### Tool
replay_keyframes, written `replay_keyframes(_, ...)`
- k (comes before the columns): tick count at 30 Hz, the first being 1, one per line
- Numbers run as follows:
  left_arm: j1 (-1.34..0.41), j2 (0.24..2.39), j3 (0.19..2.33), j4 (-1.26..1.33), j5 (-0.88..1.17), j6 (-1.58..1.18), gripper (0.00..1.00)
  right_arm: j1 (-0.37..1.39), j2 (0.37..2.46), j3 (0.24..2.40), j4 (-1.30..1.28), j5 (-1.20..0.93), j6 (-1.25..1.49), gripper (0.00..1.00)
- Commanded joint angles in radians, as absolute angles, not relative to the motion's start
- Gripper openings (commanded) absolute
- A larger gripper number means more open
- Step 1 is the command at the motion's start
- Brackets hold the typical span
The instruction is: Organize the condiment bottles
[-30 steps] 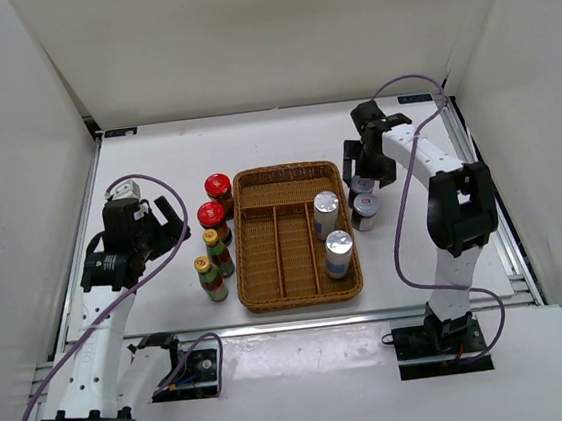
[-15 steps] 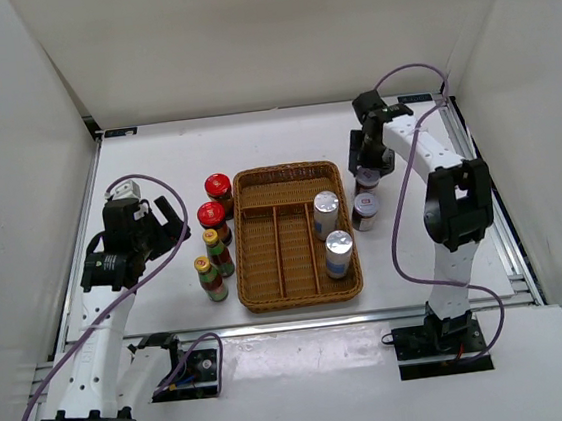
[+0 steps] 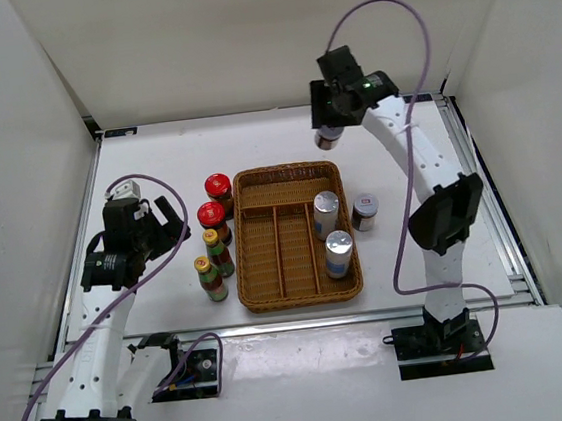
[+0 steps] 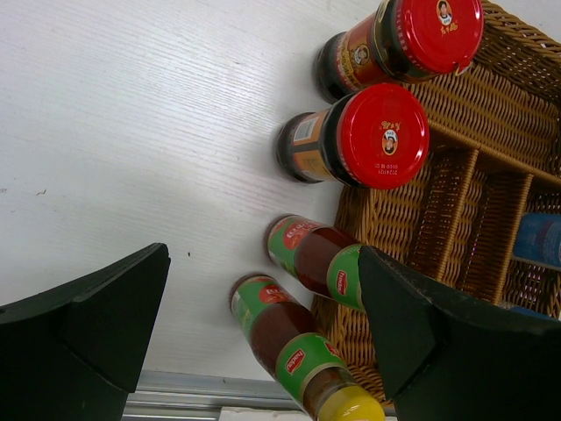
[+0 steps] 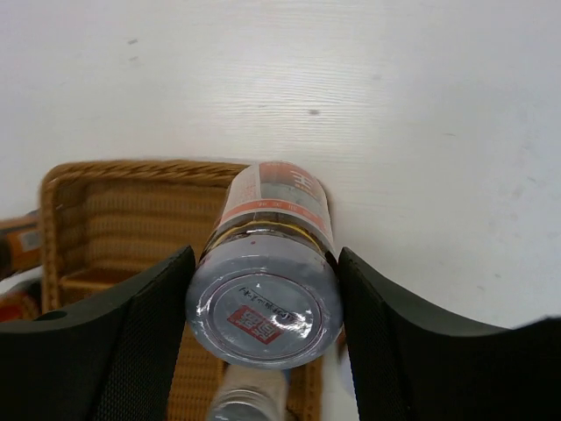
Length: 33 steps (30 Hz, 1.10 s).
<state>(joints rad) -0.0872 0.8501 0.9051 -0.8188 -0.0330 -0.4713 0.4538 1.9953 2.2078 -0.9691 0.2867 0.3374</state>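
I'm looking down into a lab test cell — bare white panels (image 3: pixel 243 43) box in a white table (image 3: pixel 155 163) on three sides. My left arm (image 3: pixel 115 253) and right arm (image 3: pixel 442 214) are bolted at its near edge, purple cables (image 3: pixel 380 1) loop loose, and a metal rail (image 3: pixel 511 247) runs along the right side.

Seen from above, the dark jar (image 3: pixel 330 143) is sitting half hidden between the jaws of the right gripper (image 3: pixel 330 133), its label too small to read. At the right wrist it is covering the wicker tray's (image 5: pixel 96 202) right side, and a blurred silver-topped cylinder (image 5: pixel 250 405) is running off the bottom edge. At the left wrist, a yellow-capped bottle (image 4: pixel 298 355) is losing its cap to the bottom edge.
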Motion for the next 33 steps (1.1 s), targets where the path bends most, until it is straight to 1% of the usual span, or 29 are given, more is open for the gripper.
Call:
replay_keyframes(1,-0.087,0.854,0.899,-0.811,-0.025,-0.465,1.0,0.549,2.081,2.29,-0.916,0.202,0.29,0.0)
replay_keyframes(5,-0.087,0.845,0.899,-0.811,-0.034,-0.465,1.0,0.656,2.152,2.329,-0.907,0.193,0.27,0.0)
replay_keyframes(9,-0.087,0.845,0.899,-0.811,-0.034,-0.465,1.0,0.707,2.212,2.318,-0.853,0.172,0.27,0.0)
replay_keyframes(11,-0.087,0.845,0.899,-0.811,-0.034,-0.465,1.0,0.707,2.269,2.347,-0.853,0.172,0.281,0.0)
replay_keyframes(14,-0.087,0.845,0.899,-0.811,-0.034,-0.465,1.0,0.707,2.328,2.359,-0.853,0.114,0.302,0.0)
replay_keyframes(15,-0.087,0.854,0.899,-0.811,-0.034,-0.465,1.0,0.697,2.353,2.359,-0.844,0.098,0.311,0.02)
replay_keyframes(17,-0.087,0.854,0.899,-0.811,-0.034,-0.465,1.0,0.696,2.375,2.359,-0.844,0.084,0.311,0.18)
replay_keyframes(18,-0.087,0.854,0.899,-0.811,-0.034,-0.465,1.0,0.696,2.387,2.359,-0.844,0.084,0.311,0.33)
replay_keyframes(19,-0.087,0.854,0.899,-0.811,-0.034,-0.465,1.0,0.696,2.387,2.359,-0.844,0.084,0.311,0.42)
replay_keyframes(20,-0.087,0.854,0.899,-0.811,-0.034,-0.465,1.0,0.696,2.387,2.359,-0.844,0.084,0.311,0.54)
replay_keyframes(21,-0.087,0.854,0.899,-0.811,-0.034,-0.465,1.0,0.696,2.387,2.359,-0.844,0.106,0.311,0.7)
replay_keyframes(22,-0.087,0.864,0.899,-0.811,-0.034,-0.465,1.0,0.687,2.369,2.359,-0.854,0.118,0.322,0.95)
replay_keyframes(23,-0.087,0.864,0.899,-0.811,-0.034,-0.465,1.0,0.687,2.337,2.359,-0.867,0.133,0.322,1.0)
replay_keyframes(25,-0.087,0.864,0.899,-0.811,-0.034,-0.465,1.0,0.687,2.294,2.359,-0.877,0.192,0.322,1.0)
replay_keyframes(28,-0.087,0.864,0.899,-0.811,-0.034,-0.465,1.0,0.678,2.172,2.347,-0.89,0.287,0.322,1.0)
replay_keyframes(29,-0.087,0.864,0.899,-0.811,-0.034,-0.465,1.0,0.678,2.099,2.329,-0.89,0.317,0.312,1.0)
replay_keyframes(30,-0.087,0.864,0.899,-0.811,-0.034,-0.465,1.0,0.66,2.062,2.268,-0.89,0.381,0.311,1.0)
replay_keyframes(31,-0.087,0.864,0.899,-0.811,-0.034,-0.465,1.0,0.649,1.99,2.225,-0.9,0.4,0.311,1.0)
replay_keyframes(33,-0.087,0.864,0.899,-0.811,-0.034,-0.465,1.0,0.591,1.924,2.13,-0.919,0.41,0.345,1.0)
